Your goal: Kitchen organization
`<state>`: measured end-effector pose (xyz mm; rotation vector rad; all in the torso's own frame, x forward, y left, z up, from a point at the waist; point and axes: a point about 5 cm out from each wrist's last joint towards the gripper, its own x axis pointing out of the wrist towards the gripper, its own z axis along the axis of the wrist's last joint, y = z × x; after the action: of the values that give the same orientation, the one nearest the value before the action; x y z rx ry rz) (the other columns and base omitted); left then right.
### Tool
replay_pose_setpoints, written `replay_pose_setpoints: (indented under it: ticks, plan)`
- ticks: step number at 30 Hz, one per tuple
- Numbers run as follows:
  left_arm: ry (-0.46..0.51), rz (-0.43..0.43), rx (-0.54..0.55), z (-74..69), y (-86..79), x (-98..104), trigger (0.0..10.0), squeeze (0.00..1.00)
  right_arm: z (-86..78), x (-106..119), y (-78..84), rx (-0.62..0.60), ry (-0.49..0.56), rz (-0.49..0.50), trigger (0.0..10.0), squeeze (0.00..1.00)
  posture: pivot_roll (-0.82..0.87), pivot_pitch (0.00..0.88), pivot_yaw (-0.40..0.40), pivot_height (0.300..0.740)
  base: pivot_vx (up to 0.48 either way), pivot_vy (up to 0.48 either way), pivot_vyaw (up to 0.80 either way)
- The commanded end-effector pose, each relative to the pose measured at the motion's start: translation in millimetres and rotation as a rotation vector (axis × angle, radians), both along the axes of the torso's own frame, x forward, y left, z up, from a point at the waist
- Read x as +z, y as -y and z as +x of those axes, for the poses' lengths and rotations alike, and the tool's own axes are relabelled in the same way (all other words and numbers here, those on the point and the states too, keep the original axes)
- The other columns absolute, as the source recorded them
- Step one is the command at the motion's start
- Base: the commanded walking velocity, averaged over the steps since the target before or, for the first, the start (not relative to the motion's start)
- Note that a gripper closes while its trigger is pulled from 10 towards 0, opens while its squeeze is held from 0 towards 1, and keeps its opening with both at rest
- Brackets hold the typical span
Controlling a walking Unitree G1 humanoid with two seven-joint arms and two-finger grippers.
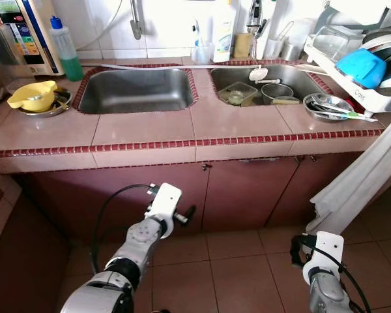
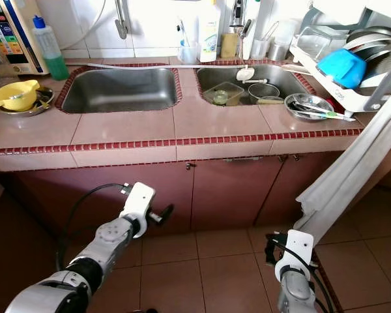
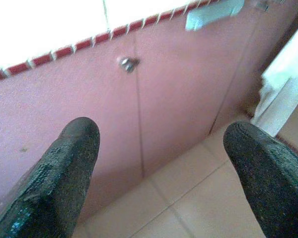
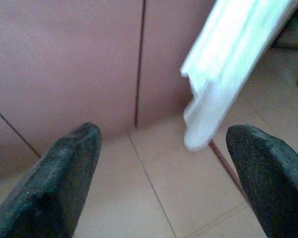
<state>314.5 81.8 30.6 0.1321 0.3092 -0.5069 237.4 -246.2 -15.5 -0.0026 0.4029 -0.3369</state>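
**Both grippers hanging low before the sink cabinets**

We are holding our left gripper [image 3: 159,163] spread wide, pointing at the cabinet doors [image 1: 247,189] at 12 o'clock. Our right gripper [image 4: 164,168] is gaping too, near a white hanging cloth [image 1: 358,176]. Dishes are sitting in the right sink [image 1: 267,88] at 1 o'clock; a yellow bowl [image 1: 32,96] is resting at 10 o'clock.

A home kitchen: a pink-tiled tabletop [image 1: 143,127] holds a double steel sink [image 1: 135,91], dirty dishes fill the right basin [image 1: 264,88], and a dish rack [image 1: 368,78] stands far right above cabinets [image 1: 241,192].
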Motion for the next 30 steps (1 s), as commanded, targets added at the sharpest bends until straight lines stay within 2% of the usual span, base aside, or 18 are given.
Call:
replay_pose_setpoints:
  ticks: [1, 5, 9, 13, 14, 17, 19, 20, 21, 22, 25, 30]
  plan:
    - [0.035, -0.036, -0.049, -4.0, 8.2, 3, 10.0, 0.0, -1.4, 16, 9.2, 0.009, 0.074, -0.023, 10.0, 0.0, 0.03, 0.0, 0.002, 0.74, 0.0, 0.0, 0.0]
    - [0.06, -0.049, -0.084, -3.6, 16.8, 8, 10.0, 0.0, -11.2, 19, 14.2, -0.025, 0.092, -0.013, 10.0, 0.0, 0.02, 0.0, 0.008, 0.74, 0.0, 0.0, 0.0]
    - [0.103, -0.09, -0.098, 3.1, 25.2, 22, 10.0, 0.0, -16.9, 20, 9.1, -0.017, 0.095, -0.011, 10.0, 0.0, 0.01, 0.0, 0.008, 0.74, 0.0, 0.0, 0.0]
    - [0.201, -0.152, -0.095, 10.1, 29.1, 45, 10.0, 0.0, -4.7, 38, -10.6, 0.077, 0.139, -0.01, 10.0, 0.0, -0.01, 0.0, 0.0, 0.74, 0.0, 0.0, 0.0]
    - [0.227, -0.174, -0.073, 11.3, 29.8, 51, 10.0, 0.0, 3.0, 51, -18.8, 0.122, 0.175, -0.023, 10.0, 0.0, -0.01, 0.0, -0.005, 0.74, 0.0, 0.0, 0.0]
    - [0.265, -0.201, -0.047, 11.3, 30.9, 62, 10.0, 0.0, 12.9, 73, -30.5, 0.196, 0.239, -0.046, 10.0, 0.0, 0.0, 0.0, -0.013, 0.74, 0.0, 0.0, 0.42]
    - [0.28, -0.219, -0.035, 10.1, 30.6, 67, 10.0, 0.0, 14.8, 80, -33.8, 0.209, 0.258, -0.039, 10.0, 0.0, 0.0, 0.0, -0.015, 0.74, 0.0, 0.0, 0.72]
    - [0.319, -0.209, -0.026, 8.8, 28.4, 73, 10.0, 0.0, 17.2, 86, -36.3, 0.213, 0.275, -0.025, 10.0, 0.0, 0.02, 0.0, -0.015, 0.74, 0.0, 0.0, 0.8]
    - [0.319, -0.209, -0.026, 8.8, 28.4, 73, 10.0, 0.0, 17.2, 86, -36.3, 0.213, 0.275, -0.025, 10.0, 0.0, 0.02, 0.0, -0.015, 0.74, 0.0, 0.0, 0.8]
    - [0.369, -0.191, -0.018, 8.1, 22.3, 79, 10.0, 0.0, 19.4, 90, -38.2, 0.219, 0.286, -0.02, 10.0, 0.0, 0.03, 0.0, -0.009, 0.74, 0.0, 0.0, 0.8]
    - [0.36, -0.185, 0.035, 12.2, 6.3, 83, 10.0, 0.0, 21.5, 94, -42.0, 0.214, 0.292, -0.009, 10.0, 0.0, 0.05, 0.0, 0.0, 0.74, 0.0, 0.0, 0.8]
    - [0.358, -0.193, 0.035, 14.0, -2.4, 90, 10.0, 0.0, 24.1, 98, -47.9, 0.203, 0.297, 0.018, 10.0, 0.0, 0.05, 0.0, 0.009, 0.74, 0.0, 0.0, 0.8]
